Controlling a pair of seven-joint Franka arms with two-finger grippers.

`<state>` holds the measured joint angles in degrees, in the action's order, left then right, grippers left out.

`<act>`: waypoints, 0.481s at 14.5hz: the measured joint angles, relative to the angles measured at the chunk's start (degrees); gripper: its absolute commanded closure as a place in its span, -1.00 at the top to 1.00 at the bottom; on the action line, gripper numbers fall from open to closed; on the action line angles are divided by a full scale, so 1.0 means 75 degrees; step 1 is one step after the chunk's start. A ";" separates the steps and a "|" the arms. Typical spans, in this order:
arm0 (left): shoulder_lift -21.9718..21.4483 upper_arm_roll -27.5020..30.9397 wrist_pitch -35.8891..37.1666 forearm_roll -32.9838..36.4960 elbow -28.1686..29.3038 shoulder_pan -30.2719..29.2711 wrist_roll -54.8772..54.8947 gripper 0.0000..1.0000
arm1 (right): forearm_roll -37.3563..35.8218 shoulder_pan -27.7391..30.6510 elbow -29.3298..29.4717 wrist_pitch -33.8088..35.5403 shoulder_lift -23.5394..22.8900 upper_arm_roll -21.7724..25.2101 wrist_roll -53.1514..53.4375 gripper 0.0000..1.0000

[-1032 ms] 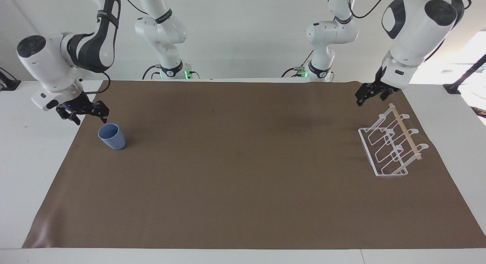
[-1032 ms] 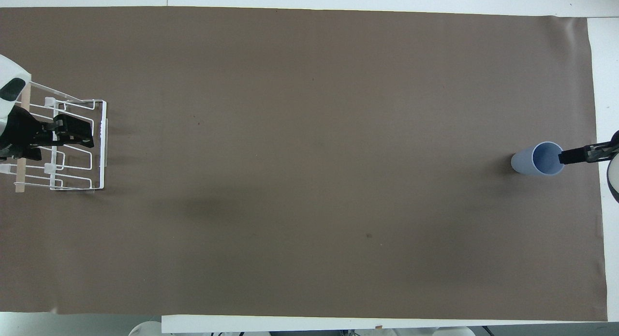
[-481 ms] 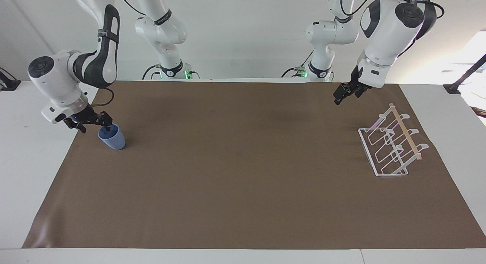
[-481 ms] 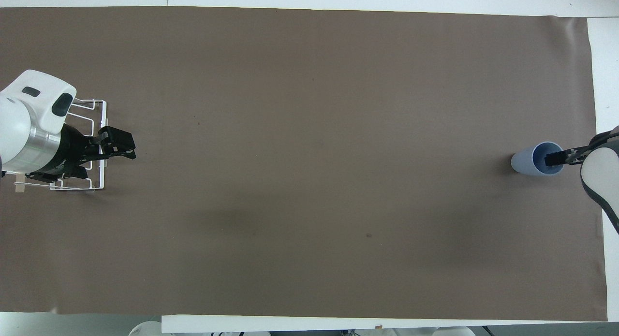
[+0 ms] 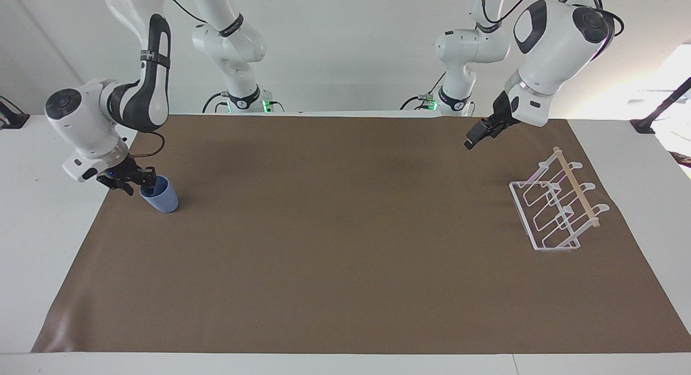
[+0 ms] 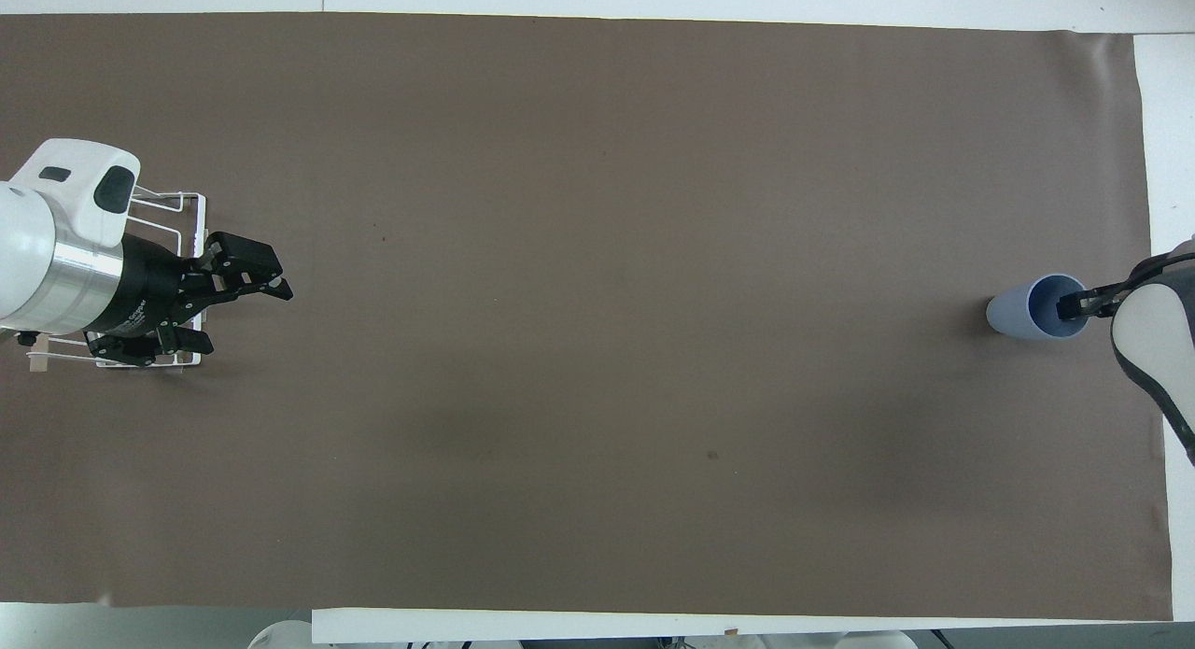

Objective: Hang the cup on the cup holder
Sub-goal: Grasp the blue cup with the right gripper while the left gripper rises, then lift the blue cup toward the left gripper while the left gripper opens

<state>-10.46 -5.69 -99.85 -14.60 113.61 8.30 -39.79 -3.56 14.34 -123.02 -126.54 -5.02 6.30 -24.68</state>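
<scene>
The light-blue cup [image 5: 161, 198] stands upright on the brown mat at the right arm's end; it also shows in the overhead view [image 6: 1013, 315]. My right gripper [image 5: 137, 183] is down at the cup's rim, open, with one finger inside the cup and the other outside it [image 6: 1074, 305]. The white wire cup holder [image 5: 556, 208] with its wooden rod stands at the left arm's end. My left gripper [image 5: 471, 140] is open and empty in the air over the mat beside the holder. In the overhead view the left gripper [image 6: 245, 308] and its wrist cover much of the holder [image 6: 183, 199].
The brown mat [image 5: 345, 245] covers most of the white table, with a wide bare stretch between cup and holder. My two arms' bases stand at the robots' edge of the table.
My right gripper came down from beside the cup onto its rim, one finger going inside. My left gripper moved off the holder toward the table's middle.
</scene>
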 measured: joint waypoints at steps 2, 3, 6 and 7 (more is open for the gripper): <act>0.0000 -0.0013 -0.0042 -0.0112 0.0000 0.0296 -0.1008 1.00 | 0.0000 -0.0007 -0.0006 0.0056 -0.0001 -0.0020 0.0000 -1.00; 0.0000 -0.0023 -0.0088 -0.0120 0.0000 0.0498 -0.1698 1.00 | 0.0009 -0.0017 -0.0002 0.0090 0.0003 -0.0037 0.0000 -1.00; -0.0001 -0.0066 -0.0200 -0.0286 0.0014 0.0893 -0.3235 1.00 | 0.0016 -0.0054 0.0077 0.0341 0.0018 -0.0068 -0.0003 -1.00; -0.0001 -0.0069 -0.0220 -0.0565 0.0054 0.0932 -0.3445 1.00 | 0.0016 -0.0055 0.0227 0.0607 0.0020 -0.0109 -0.0025 -1.00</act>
<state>-10.46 -6.20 -101.50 -18.84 114.01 15.29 -65.63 -3.44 13.93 -121.32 -121.99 -4.87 5.48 -24.87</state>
